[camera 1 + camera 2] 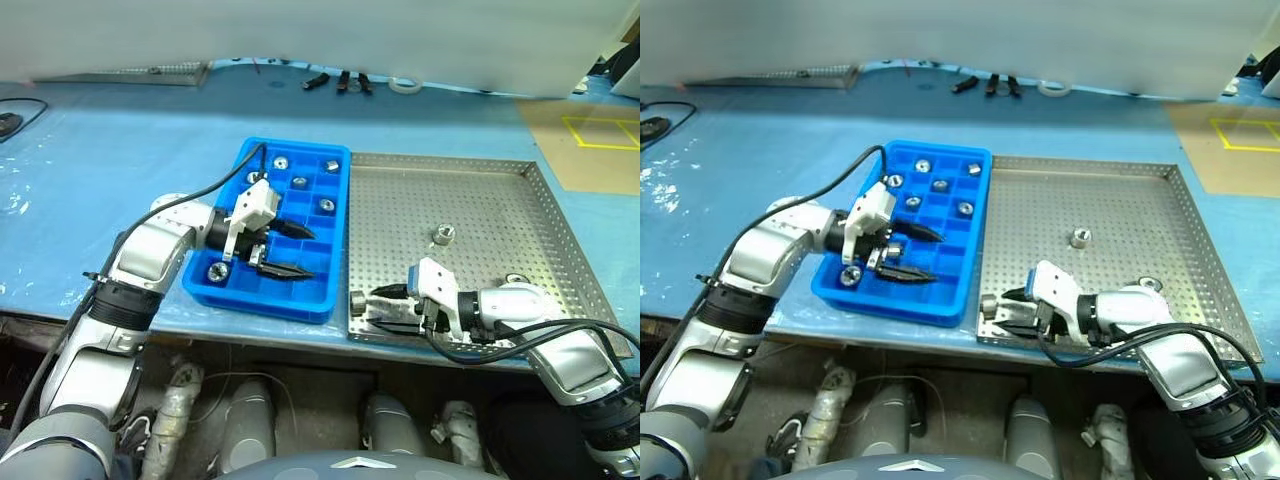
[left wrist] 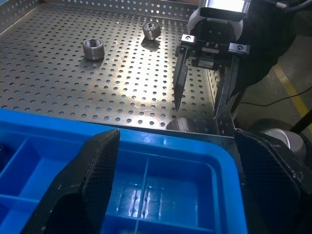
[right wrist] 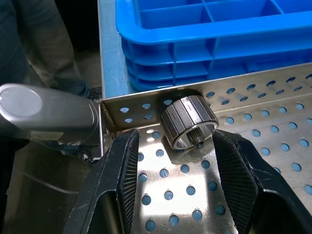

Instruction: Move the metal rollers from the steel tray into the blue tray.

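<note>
The blue tray (image 1: 300, 148) lies left of the steel tray (image 1: 480, 200), the two side by side. Several metal rollers (image 1: 299, 183) sit in the blue tray's compartments. My left gripper (image 1: 310, 254) hovers open over the blue tray's near half with nothing between its fingers. One roller (image 1: 443, 236) stands mid steel tray, and another (image 1: 515, 280) peeks out behind my right arm. A third roller (image 3: 190, 122) lies on its side in the steel tray's near left corner. My right gripper (image 3: 175, 146) is open, its fingertips on either side of this roller, apart from it.
Small black tools (image 1: 340, 82) and a tape roll (image 1: 405, 86) lie at the far edge of the pale blue table sheet. A brown board with yellow tape (image 1: 600, 130) lies right of the steel tray. The table's front edge runs just below both trays.
</note>
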You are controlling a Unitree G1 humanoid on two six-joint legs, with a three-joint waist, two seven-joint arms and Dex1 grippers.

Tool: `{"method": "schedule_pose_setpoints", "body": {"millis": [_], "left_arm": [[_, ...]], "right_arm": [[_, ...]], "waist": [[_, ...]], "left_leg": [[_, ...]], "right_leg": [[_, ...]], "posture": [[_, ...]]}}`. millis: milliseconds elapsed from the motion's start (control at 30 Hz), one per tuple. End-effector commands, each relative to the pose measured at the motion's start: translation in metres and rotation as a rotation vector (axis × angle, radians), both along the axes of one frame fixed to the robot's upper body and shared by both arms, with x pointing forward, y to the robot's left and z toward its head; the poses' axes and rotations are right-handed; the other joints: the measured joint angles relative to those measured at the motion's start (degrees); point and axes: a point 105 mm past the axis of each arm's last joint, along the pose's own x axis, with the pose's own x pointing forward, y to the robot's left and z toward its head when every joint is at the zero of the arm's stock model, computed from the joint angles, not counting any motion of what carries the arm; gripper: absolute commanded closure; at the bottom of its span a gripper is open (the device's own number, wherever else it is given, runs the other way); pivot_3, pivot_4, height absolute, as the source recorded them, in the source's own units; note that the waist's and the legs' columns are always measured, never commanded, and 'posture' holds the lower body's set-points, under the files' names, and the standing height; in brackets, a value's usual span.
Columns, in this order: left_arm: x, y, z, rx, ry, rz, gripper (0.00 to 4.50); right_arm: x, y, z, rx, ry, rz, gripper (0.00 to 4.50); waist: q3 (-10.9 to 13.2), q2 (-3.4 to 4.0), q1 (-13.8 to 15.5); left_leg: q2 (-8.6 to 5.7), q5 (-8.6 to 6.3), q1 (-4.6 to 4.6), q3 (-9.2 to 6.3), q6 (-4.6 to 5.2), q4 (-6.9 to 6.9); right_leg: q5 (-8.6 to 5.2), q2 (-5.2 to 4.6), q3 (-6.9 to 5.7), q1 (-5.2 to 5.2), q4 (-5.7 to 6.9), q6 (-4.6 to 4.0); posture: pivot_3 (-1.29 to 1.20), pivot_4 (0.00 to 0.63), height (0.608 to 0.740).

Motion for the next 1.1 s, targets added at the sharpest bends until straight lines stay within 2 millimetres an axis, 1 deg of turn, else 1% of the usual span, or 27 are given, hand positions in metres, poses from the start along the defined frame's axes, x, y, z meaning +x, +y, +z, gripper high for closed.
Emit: {"method": "schedule_pose_setpoints", "body": {"millis": [33, 200, 267, 367, 400, 433, 467, 733, 867, 967, 1100], "left_arm": [[-0.002, -0.001, 0.011, -0.019, -0.042, 0.006, 0.57], [0.001, -0.003, 0.008, -0.02, -0.047, 0.03, 0.57], [0.001, -0.004, 0.008, -0.021, -0.049, 0.037, 0.53], [0.002, -0.004, 0.007, -0.021, -0.047, 0.041, 0.53], [0.003, -0.004, 0.006, -0.02, -0.046, 0.041, 0.53], [0.003, -0.004, 0.006, -0.019, -0.046, 0.042, 0.53], [0.004, -0.005, 0.006, -0.019, -0.045, 0.042, 0.53], [0.007, -0.006, 0.005, -0.015, -0.042, 0.039, 0.53], [0.008, -0.006, 0.003, -0.008, -0.041, 0.038, 0.53], [0.008, -0.007, 0.003, -0.006, -0.043, 0.04, 0.53], [0.009, -0.007, 0.003, -0.003, -0.042, 0.043, 0.53]], "right_arm": [[0.005, 0.002, 0.001, -0.004, -0.045, 0.028, 2.03], [0.013, -0.002, -0.009, 0.002, -0.067, -0.002, 2.03], [0.012, -0.003, -0.011, 0.012, -0.066, -0.011, 1.66], [0.007, -0.005, -0.017, 0.011, -0.051, -0.016, 0.83], [0.007, -0.005, -0.018, 0.012, -0.049, -0.021, 0.44], [0.006, -0.005, -0.019, 0.013, -0.048, -0.025, 0.18], [0.007, -0.005, -0.021, 0.013, -0.045, -0.036, 0.05], [0.01, -0.002, -0.029, 0.018, -0.045, -0.045, 0.05], [0.016, 0.003, -0.027, 0.024, -0.076, -0.063, 0.05], [0.015, 0.008, -0.026, 0.029, -0.054, -0.043, 0.05], [0.021, 0.015, -0.024, -0.036, -0.106, -0.01, 0.05]], "waist": [[0.0, 0.0, 0.0], [0.0, 0.0, 0.0], [0.0, 0.0, -0.1], [0.0, 0.0, 0.0], [0.0, 0.0, 0.0], [0.0, 0.0, 0.1], [0.0, -0.01, 0.1], [-0.1, -0.14, -0.2], [-0.2, -0.26, -0.4], [-0.2, -0.27, -0.4], [-0.2, -0.29, -0.5]], "left_leg": [[0.01, 0.0, 0.07, 0.0, -0.01, -0.01], [0.03, 0.02, 0.14, 0.0, -0.04, -0.03], [0.03, 0.02, 0.1, 0.0, -0.04, -0.05], [0.03, 0.02, 0.06, 0.0, -0.03, -0.08], [0.03, 0.01, 0.06, 0.0, -0.02, -0.08], [0.02, 0.01, 0.06, 0.0, -0.02, -0.09], [0.02, 0.01, 0.06, 0.0, -0.01, -0.09], [0.11, 0.01, 0.13, 0.0, -0.03, -0.11], [0.12, 0.01, 0.2, 0.0, -0.03, -0.11], [0.13, 0.02, 0.25, 0.0, -0.05, -0.11], [0.14, 0.03, 0.3, 0.0, -0.07, -0.1]], "right_leg": [[0.01, 0.0, 0.01, 0.05, 0.0, -0.01], [0.01, 0.0, 0.06, 0.05, 0.02, -0.02], [0.01, 0.02, 0.06, 0.01, 0.01, -0.02], [0.01, 0.02, 0.05, 0.0, -0.03, -0.02], [0.01, 0.02, 0.05, 0.0, -0.04, -0.02], [0.01, 0.02, 0.05, 0.01, -0.06, -0.02], [0.01, 0.02, 0.05, 0.03, -0.09, -0.02], [0.01, 0.04, 0.05, 0.07, -0.11, -0.02], [0.01, 0.05, 0.05, 0.12, -0.11, -0.02], [0.02, 0.08, 0.06, 0.13, -0.07, -0.03], [0.04, 0.09, 0.06, 0.15, -0.04, -0.06]], "posture": [[-0.16, 0.15, 0.74], [-0.15, 0.15, 0.74], [-0.15, 0.15, 0.74], [-0.16, 0.15, 0.74], [-0.16, 0.15, 0.74], [-0.16, 0.15, 0.74], [-0.16, 0.15, 0.74], [-0.19, 0.15, 0.74], [-0.19, 0.15, 0.74], [-0.19, 0.15, 0.74], [-0.19, 0.15, 0.74]]}}
